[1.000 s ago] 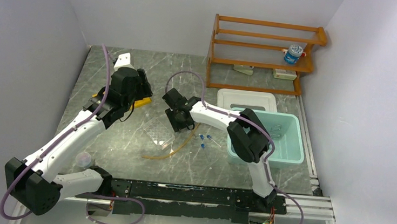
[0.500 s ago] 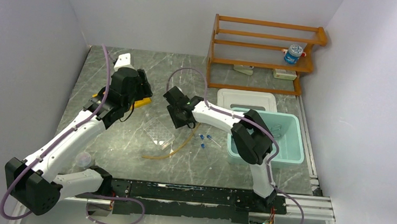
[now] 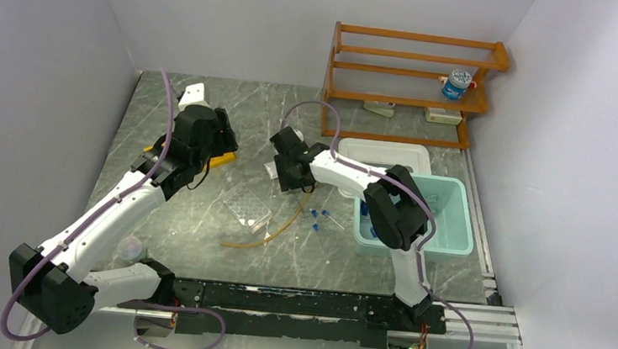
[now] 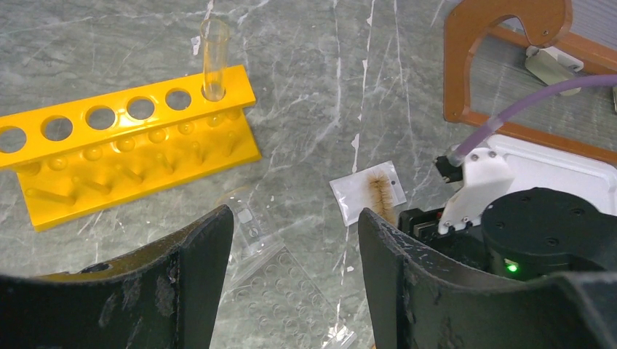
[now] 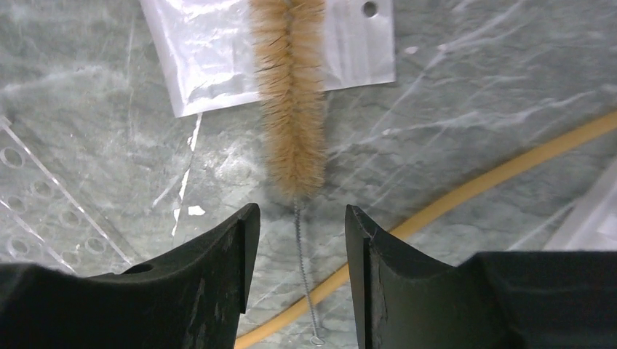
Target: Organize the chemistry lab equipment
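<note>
Currently a pick appears to be in preparation on the right side. The right gripper (image 5: 298, 218) is held low over the table (image 3: 323, 260), jaws parted to a moderate gap, nothing gripped. A bristle brush (image 5: 291, 94) is seen just ahead of the fingertips: its tan head is laid across the white packet (image 5: 218, 65), and its thin wire stem (image 5: 304, 291) runs back between the two fingers. The tan tube (image 5: 495, 174) is crossed under the stem end. The clear tray (image 5: 44, 218) is noted just to the side.

The left gripper (image 4: 291, 233) is held above the table, jaws wide and empty. The yellow rack (image 4: 124, 145) is in its view, one clear test tube (image 4: 213, 58) stood in the end hole. Blue-capped tubes (image 3: 319, 218) are scattered near the teal tub (image 3: 453, 229).

Step judged: the brush is being targeted; sorting is judged far from done.

Next move judged: a short descent and a closing on the stem or bristle base. Care would be needed, since the wire lies flat and the packet beneath could be dragged along.
</note>
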Available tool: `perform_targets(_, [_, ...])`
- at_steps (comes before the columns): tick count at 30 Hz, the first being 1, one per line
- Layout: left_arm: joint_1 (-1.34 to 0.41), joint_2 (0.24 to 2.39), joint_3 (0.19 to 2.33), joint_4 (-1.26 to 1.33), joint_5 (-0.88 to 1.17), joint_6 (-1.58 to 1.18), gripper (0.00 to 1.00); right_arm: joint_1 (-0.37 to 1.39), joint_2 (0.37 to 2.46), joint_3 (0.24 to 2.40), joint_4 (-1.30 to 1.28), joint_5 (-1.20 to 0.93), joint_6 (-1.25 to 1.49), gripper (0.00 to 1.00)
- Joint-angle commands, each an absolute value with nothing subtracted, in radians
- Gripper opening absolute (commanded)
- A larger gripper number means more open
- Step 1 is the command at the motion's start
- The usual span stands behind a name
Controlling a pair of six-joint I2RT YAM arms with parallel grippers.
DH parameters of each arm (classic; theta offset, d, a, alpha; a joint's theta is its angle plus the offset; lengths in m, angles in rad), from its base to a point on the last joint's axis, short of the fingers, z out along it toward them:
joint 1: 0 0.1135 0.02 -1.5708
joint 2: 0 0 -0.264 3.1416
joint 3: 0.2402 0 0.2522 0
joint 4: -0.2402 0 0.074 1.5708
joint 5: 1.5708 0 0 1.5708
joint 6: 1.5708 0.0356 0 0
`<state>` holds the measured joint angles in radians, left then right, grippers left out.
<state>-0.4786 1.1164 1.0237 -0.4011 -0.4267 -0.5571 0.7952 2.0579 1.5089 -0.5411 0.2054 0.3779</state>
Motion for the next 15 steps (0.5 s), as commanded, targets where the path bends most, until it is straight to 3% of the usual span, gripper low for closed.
perform_targets(1, [-0.472, 1.123, 1.02, -0.382, -0.426, -0.554, 0.68, 0.807, 2.092, 1.525, -0.533, 0.133, 0.365, 0.5])
perform_targets(4, [-0.472, 1.124, 1.02, -0.382, -0.422, -0.553, 0.68, 0.806, 2.106, 1.528, -0.545, 0.144, 0.369, 0.45])
perform_targets(10, [-0.472, 1.129, 1.019, -0.379, -0.407, -0.556, 0.68, 0.807, 2.123, 1.539, -0.547, 0.186, 0.375, 0.25])
perform_targets(15, [-0.472, 1.132, 1.022, -0.379, -0.397, -0.557, 0.68, 0.807, 2.116, 1.551, -0.547, 0.236, 0.387, 0.0])
